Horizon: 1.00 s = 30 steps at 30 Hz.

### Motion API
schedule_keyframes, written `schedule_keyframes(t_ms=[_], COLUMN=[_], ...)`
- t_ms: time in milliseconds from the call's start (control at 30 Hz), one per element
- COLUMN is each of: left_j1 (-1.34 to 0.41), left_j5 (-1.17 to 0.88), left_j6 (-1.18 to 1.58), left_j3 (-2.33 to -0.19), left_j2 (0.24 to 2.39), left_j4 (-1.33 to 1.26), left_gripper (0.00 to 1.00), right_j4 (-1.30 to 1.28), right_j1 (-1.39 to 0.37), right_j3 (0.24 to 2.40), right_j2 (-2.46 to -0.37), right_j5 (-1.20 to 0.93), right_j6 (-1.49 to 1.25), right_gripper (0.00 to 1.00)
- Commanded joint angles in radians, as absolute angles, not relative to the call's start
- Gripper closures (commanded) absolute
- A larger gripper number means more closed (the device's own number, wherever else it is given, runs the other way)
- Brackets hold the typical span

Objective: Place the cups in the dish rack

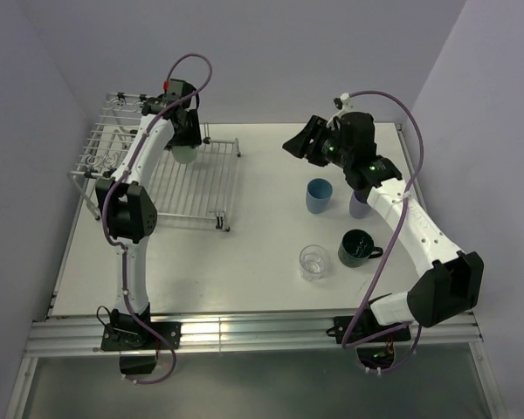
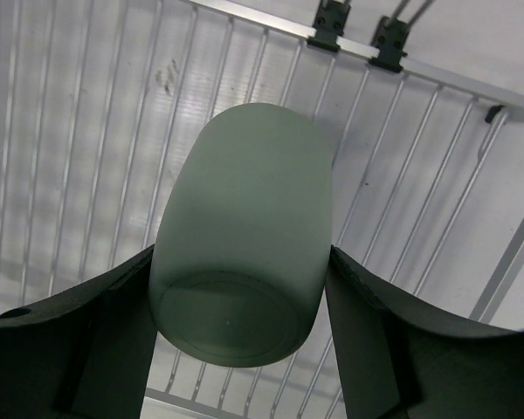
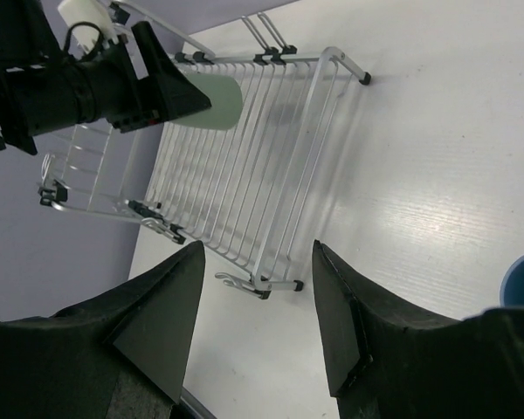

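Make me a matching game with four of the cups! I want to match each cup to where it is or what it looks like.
Cups:
1. pale green cup
2. clear glass
3. dark green mug
4. lavender cup

Clues:
A. partly hidden behind the right arm
B. held over the dish rack by the left gripper
C. see-through, standing on the table
D. has a handle on its side

Pairs: 1-B, 2-C, 3-D, 4-A

No writing seems legible on anything in these views.
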<state>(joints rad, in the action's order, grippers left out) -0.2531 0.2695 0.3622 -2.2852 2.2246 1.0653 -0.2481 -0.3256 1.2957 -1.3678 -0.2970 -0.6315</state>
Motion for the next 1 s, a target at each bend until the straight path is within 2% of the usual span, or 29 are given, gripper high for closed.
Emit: schedule_keyframes(t_ms=[0,300,567,833,933,967], left_j1=[-0.250,-0.218,-0.193,-0.190,-0.190,-0.190], left_j5=[0.327,0.354,0.362,0.373,0.370,0.370], left_j6=[0.336,0.331,0.337,0.342,0.345,0.347], left_j3=[-2.349,-2.368,-2.370,-2.368,-2.364,-2.361], left_j2=[2.226,2.272,2.304,2.324,2.327,2.327], left_j4=[1.071,1.066,1.040,1.029,1.022,1.020], left_gripper=[1.00,1.00,0.94,0.81,0.69,0.61], right_j4=[-0.227,-0.216,-0.207,-0.196,-0.192,-0.192], right_j1=[-0.345,-0.368,-0.377,-0.380,-0.382,-0.385], right_j3=[1.328,1.325,1.324,1.318,1.315,1.315], right_j2=[-1.382,-1.408,-1.433,-1.445,-1.450,-1.451], right_j5=[-0.295,-0.299,-0.299,-0.304,-0.305,-0.308], right_j6=[-0.609,-0.607,-0.606,-0.607,-0.607,-0.606], right_gripper=[0.40,0.40,0.40,0.40,0.40,0.40])
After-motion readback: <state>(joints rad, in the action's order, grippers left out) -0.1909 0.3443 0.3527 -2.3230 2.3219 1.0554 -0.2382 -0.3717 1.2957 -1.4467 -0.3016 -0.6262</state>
